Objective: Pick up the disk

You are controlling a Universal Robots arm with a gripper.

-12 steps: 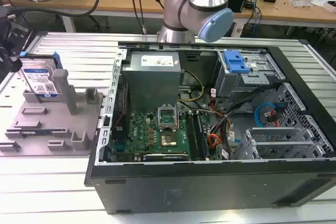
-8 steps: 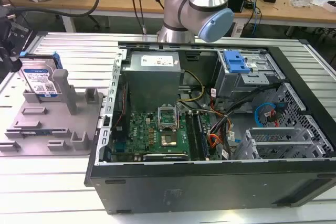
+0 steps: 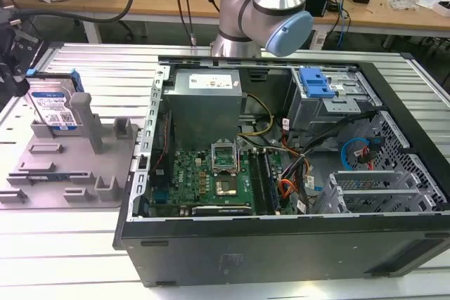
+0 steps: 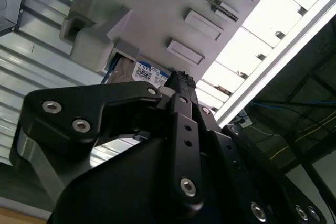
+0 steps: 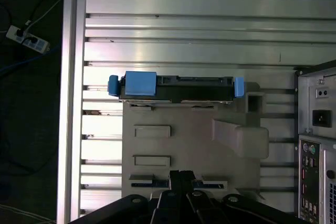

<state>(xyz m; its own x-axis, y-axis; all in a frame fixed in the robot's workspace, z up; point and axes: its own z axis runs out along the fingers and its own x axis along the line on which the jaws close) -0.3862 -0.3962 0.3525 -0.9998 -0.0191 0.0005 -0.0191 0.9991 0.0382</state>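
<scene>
At the exterior view's left, the disk [image 3: 52, 107] stands on edge in the grey holder tray [image 3: 70, 173], with its labelled face showing. One lower corner is hidden behind a tray post [image 3: 86, 119]. The tray rests on the slatted metal table [image 3: 105, 68]. To its right lies the opened computer case [image 3: 281, 194], with the blue drive-bay bracket [image 3: 316, 82] inside it. Behind the case the arm [image 3: 264, 5] is cut off by the picture's upper edge. In the first wrist view the gripper [image 5: 181, 174] hangs above the tray's [image 5: 194, 145] near edge. Its fingers are pressed together and pinch nothing, and only the tips and knuckles are in frame. The disk [image 5: 176, 86] lies straight ahead of the fingertips, well apart from them across the tray. It is seen edge-on, so only its blue side rails [image 5: 140, 83] and dark rim can be made out. To one side of the gripper the case's rear panel [image 5: 317, 140] is cut off. In the second wrist view the gripper [image 4: 181, 77] covers much of the disk [image 4: 149, 74], and only a patch of the label shows beyond the fingertip, beside a tray [image 4: 157, 14] post.
</scene>
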